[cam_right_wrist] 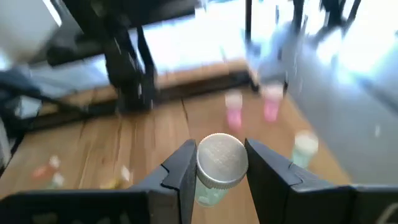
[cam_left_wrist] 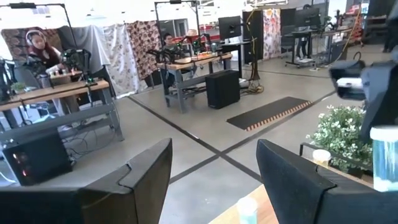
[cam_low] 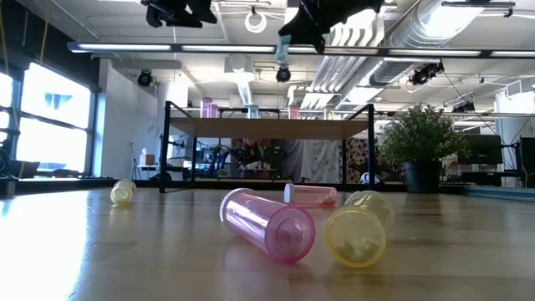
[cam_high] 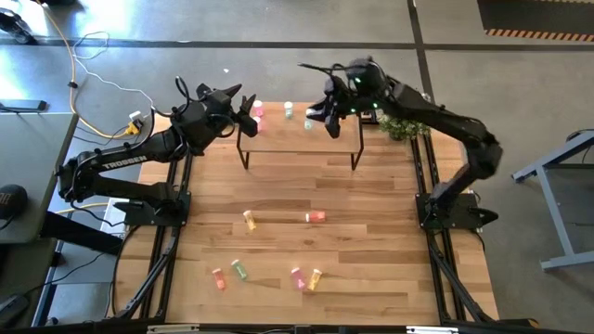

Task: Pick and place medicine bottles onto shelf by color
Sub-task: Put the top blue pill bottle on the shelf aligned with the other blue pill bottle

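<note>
Six loose bottles: lying on the light wood-plank tabletop (cam_high: 306, 260), near end.
Room: grey concrete floor, workbenches, potted green plant (cam_low: 422, 138).
Shelf: low light-wood board on thin black legs (cam_high: 299, 125); pink bottles (cam_right_wrist: 252, 107) and one pale green bottle (cam_right_wrist: 305, 148) standing on it.
Right gripper (cam_right_wrist: 219, 163): above shelf, fingers clamped on green bottle with pale round cap (cam_right_wrist: 221, 160).
Left gripper (cam_left_wrist: 214, 177): by shelf's left end, fingers apart, nothing between them.

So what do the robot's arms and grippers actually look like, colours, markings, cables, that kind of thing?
Both arms are black, built from jointed tubular links. The left arm carries white lettering along its forearm link, and black cables loop near its wrist. Each ends in a two-finger gripper: the left gripper has broad, flat, matte dark fingers, and the right gripper has similar dark, angular ones.
</note>
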`<action>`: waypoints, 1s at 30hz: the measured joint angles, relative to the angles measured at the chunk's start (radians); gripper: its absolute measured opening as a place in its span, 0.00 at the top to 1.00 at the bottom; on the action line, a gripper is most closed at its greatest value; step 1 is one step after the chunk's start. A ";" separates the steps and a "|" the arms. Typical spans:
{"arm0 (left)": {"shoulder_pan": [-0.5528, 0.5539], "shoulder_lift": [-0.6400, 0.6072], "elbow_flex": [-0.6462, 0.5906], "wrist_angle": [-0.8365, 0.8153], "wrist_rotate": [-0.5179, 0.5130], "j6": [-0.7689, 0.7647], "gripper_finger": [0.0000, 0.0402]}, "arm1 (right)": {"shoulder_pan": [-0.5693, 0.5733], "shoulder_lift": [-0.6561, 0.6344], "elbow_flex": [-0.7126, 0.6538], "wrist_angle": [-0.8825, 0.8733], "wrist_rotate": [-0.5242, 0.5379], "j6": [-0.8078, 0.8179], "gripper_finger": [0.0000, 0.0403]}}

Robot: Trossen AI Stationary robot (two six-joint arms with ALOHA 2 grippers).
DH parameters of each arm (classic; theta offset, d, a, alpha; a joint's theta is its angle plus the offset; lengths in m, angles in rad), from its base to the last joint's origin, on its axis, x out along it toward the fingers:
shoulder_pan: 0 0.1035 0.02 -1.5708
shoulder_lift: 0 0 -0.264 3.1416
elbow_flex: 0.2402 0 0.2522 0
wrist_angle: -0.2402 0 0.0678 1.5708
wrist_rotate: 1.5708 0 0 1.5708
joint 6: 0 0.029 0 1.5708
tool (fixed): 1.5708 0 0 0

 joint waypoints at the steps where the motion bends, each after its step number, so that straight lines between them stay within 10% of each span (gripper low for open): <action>1: 0.000 0.000 0.000 0.000 0.000 0.013 0.44 | 0.004 -0.021 -0.053 0.079 0.005 0.002 0.73; 8: 0.000 0.000 0.000 0.000 0.002 0.024 0.44 | 0.044 -0.023 -0.232 0.383 0.145 -0.008 0.73; 30: 0.000 0.000 0.000 -0.011 0.005 0.015 0.44 | 0.102 0.271 0.027 0.208 0.234 -0.247 0.73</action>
